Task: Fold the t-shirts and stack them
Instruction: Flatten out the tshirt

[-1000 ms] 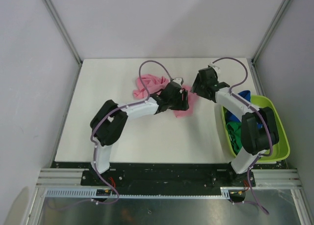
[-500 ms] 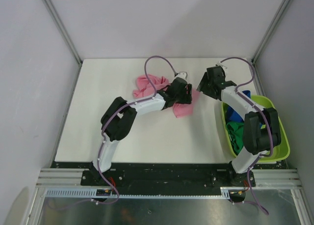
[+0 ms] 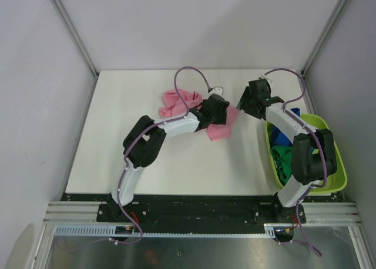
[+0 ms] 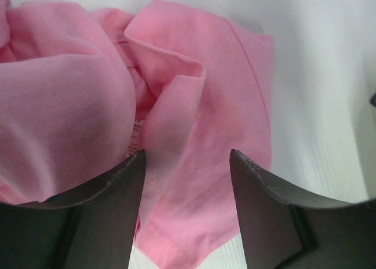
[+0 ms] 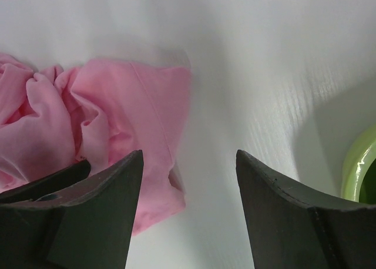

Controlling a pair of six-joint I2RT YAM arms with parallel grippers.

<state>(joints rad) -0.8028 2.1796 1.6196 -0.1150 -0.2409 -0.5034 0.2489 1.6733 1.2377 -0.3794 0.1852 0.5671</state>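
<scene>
A light pink t-shirt [image 3: 176,101] lies crumpled on the white table near the back middle, with a flap [image 3: 220,130] spread toward the front right. My left gripper [image 3: 218,107] hovers over its right part. In the left wrist view the gripper [image 4: 187,157] is open, with folded pink fabric [image 4: 194,104] and a hem below the gap. My right gripper [image 3: 241,104] is open and empty just right of the shirt. In its wrist view the gripper [image 5: 188,157] is over bare table beside the shirt's edge [image 5: 147,122]. A dark green shirt [image 3: 283,160] and a royal blue shirt [image 3: 292,113] lie in the tub.
A lime-green plastic tub [image 3: 338,157] stands at the table's right edge; its rim shows in the right wrist view [image 5: 364,163]. Grey walls and metal posts enclose the table on the left, back and right. The two wrists are close together over the shirt.
My left arm has stretched further back and to the right over the pink shirt. My right gripper has drawn a little to the right. Both stay open.
</scene>
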